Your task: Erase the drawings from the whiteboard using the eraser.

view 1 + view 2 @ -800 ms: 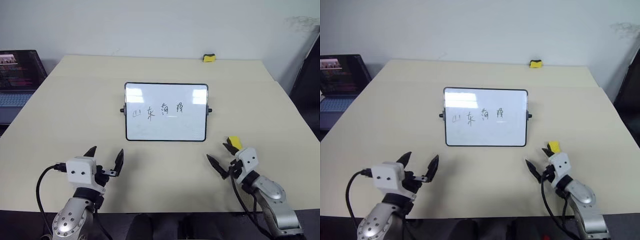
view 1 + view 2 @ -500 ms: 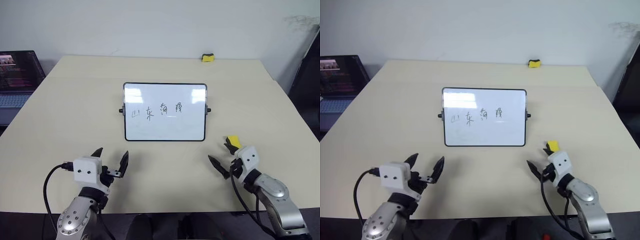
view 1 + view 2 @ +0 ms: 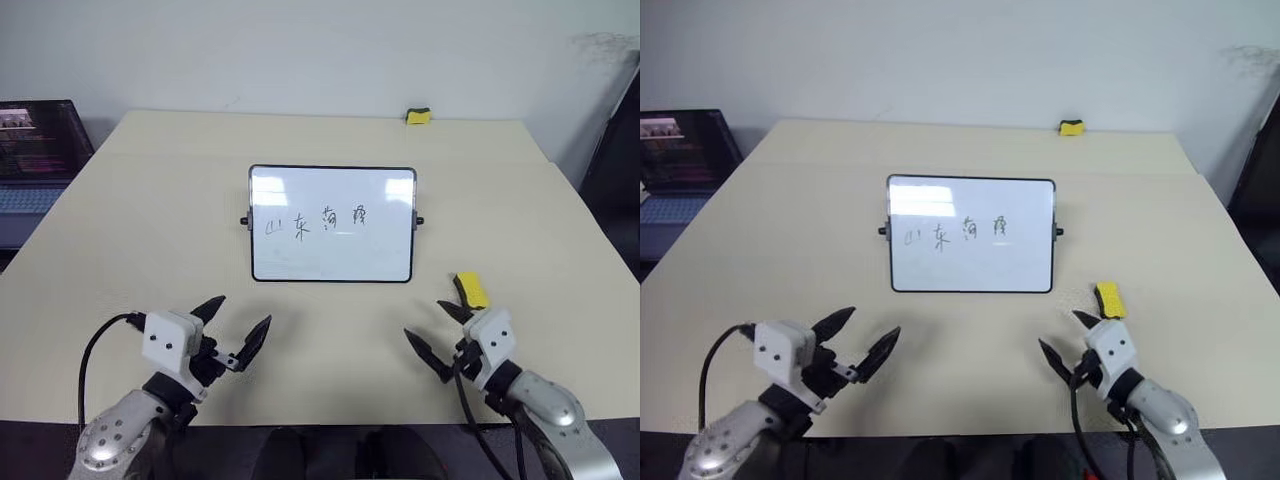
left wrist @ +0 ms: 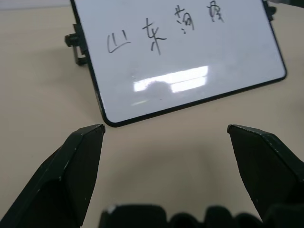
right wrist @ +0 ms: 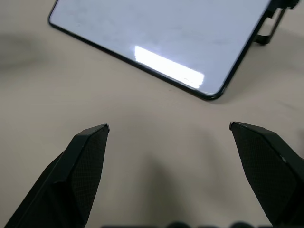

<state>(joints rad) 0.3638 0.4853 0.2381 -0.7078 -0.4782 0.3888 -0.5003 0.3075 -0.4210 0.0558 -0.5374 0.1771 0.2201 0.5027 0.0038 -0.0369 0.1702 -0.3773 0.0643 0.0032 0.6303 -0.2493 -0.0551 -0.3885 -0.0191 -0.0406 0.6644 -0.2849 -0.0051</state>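
Eraser (image 3: 471,290), yellow, lies on the table (image 3: 120,250) just beyond the right end effector (image 3: 438,332), untouched, right of the whiteboard (image 3: 332,255). Left wrist view: left end effector (image 4: 166,130), fingers apart, faces the drawings (image 4: 164,28). Right wrist view: right end effector, fingers apart and empty.

Both head views look forward and down from above the near edge of the counter (image 3: 130,210), taking in its whole top to the far edge and the wall behind. They share the same scene, slightly offset sideways. The left wrist view looks low and close along the left pincer (image 4: 166,137) at the near left corner of the whiteboard (image 4: 190,57) and the drawings (image 4: 161,28). The right wrist view looks along the right pincer (image 5: 168,135) at the board's near right corner, equally close.
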